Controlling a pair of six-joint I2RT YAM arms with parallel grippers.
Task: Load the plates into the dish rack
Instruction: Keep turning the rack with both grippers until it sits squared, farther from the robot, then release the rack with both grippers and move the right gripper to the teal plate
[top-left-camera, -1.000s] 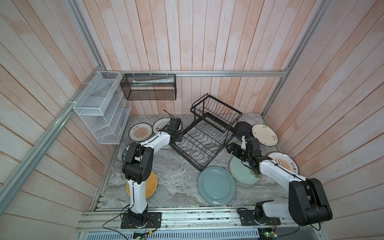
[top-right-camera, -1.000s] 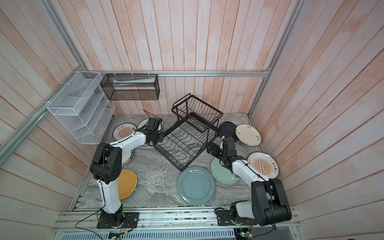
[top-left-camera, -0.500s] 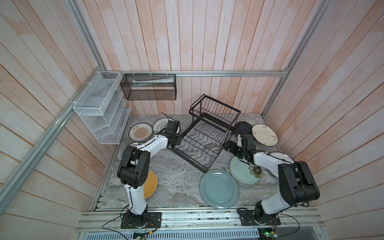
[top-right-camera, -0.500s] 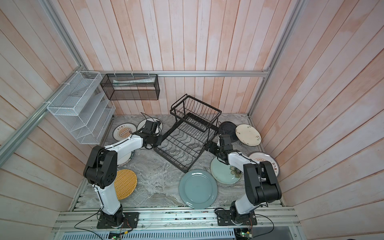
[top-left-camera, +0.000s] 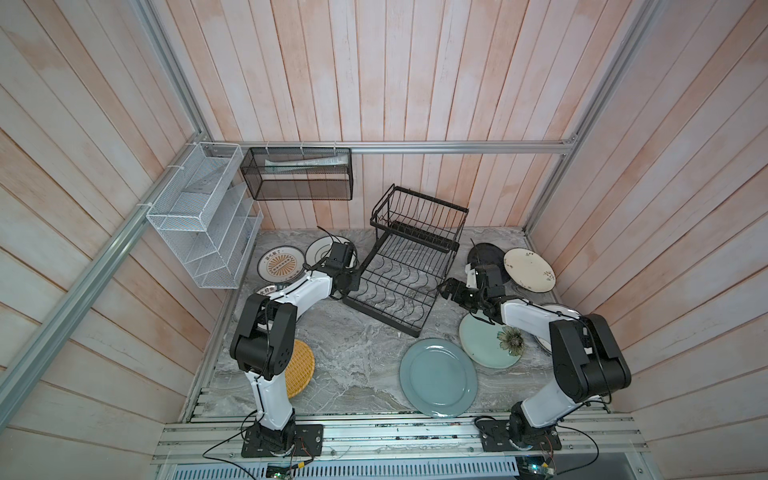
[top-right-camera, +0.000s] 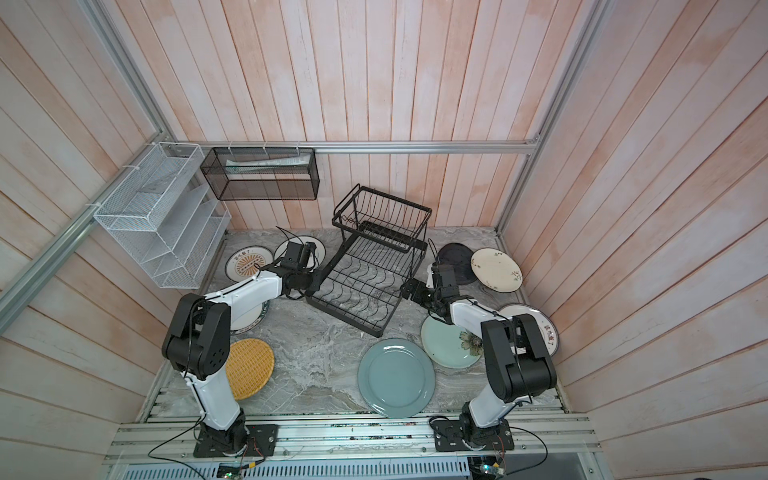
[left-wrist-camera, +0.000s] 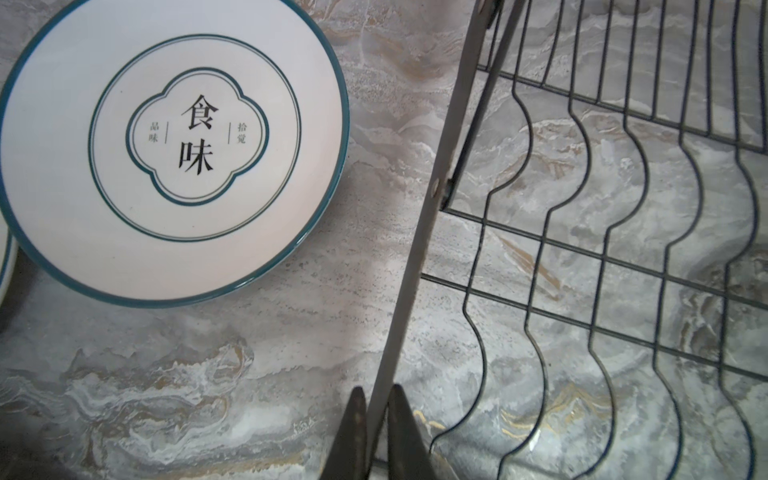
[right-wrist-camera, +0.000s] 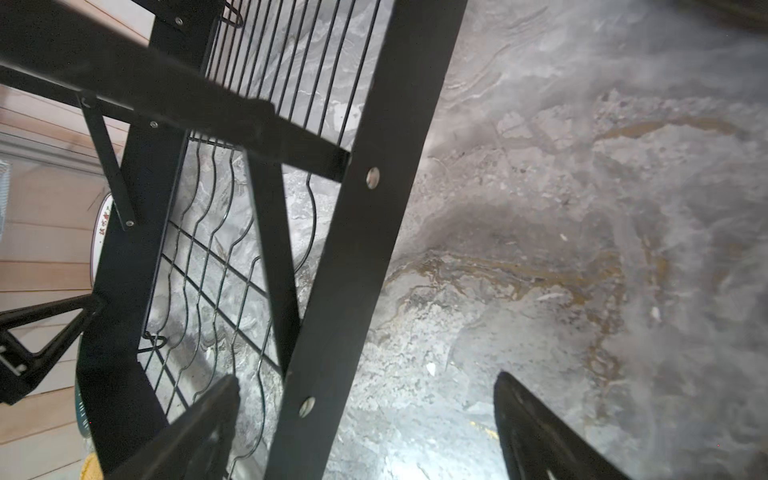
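My left end effector is clamped shut on the left side bar of the dish rack, which sits askew at the far middle of the surface. My right end effector is wide open, one finger on either side of the rack's right bar. Plates lie flat around it: teal plate near, pale green plate to the right, lettered plate far left

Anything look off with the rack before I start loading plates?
Yes: the dish rack sits skewed, diagonal to the table edges rather than square. The left gripper is shut on one side frame bar, and the open right gripper straddles the opposite bar. The rack is empty; nothing looks broken or spilled.
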